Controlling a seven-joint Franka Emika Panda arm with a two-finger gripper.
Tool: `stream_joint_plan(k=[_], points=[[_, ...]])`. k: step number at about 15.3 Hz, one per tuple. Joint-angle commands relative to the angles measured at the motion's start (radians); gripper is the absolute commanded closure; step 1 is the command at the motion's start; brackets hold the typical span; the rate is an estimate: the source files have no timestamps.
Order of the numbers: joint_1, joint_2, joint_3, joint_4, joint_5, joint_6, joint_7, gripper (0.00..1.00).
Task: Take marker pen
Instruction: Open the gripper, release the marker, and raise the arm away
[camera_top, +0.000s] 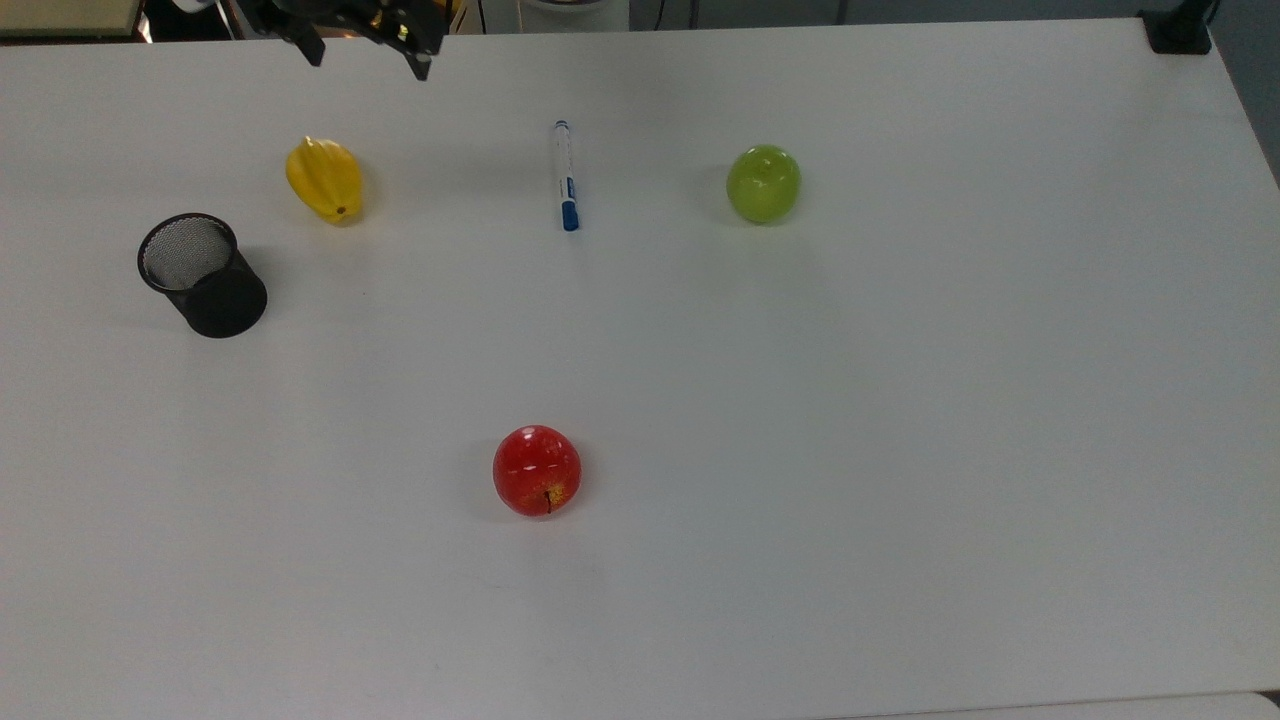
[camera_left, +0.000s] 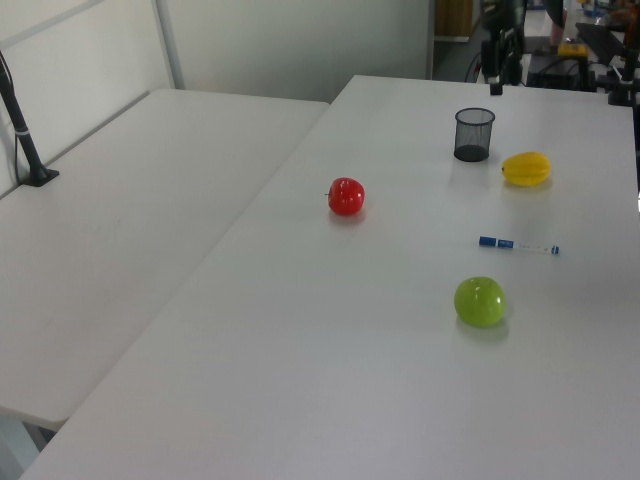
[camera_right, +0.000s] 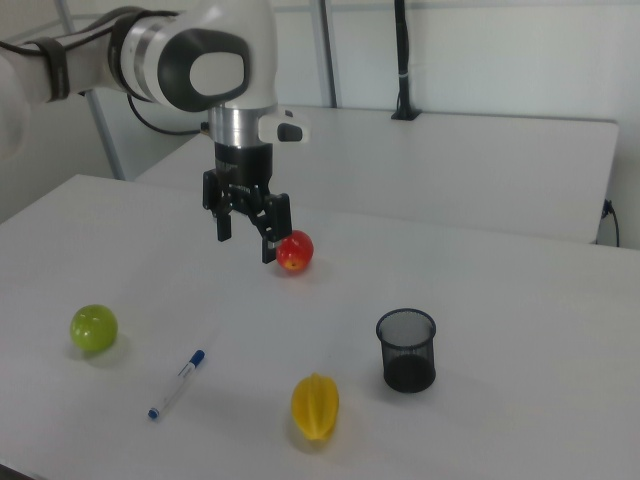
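Blue-capped marker pen (camera_top: 565, 176) lies flat, long axis along the top view's vertical, well apart from the spread-jawed, empty gripper (camera_right: 246, 225)

On the desk (camera_left: 300, 330) the marker (camera_left: 518, 245) lies flat between the green apple (camera_left: 480, 302) and the yellow fruit (camera_left: 526, 169). A mesh cup (camera_left: 474, 134) stands beside the fruit; the red apple (camera_left: 346, 196) sits well apart.
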Motion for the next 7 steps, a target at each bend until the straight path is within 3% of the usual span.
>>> stream_joint_plan(k=[1, 7], points=[[-0.02, -0.059, 0.0, -0.024, 0.018, -0.021, 0.022, 0.0], [-0.02, -0.061, 0.002, -0.022, 0.014, -0.021, 0.048, 0.0]])
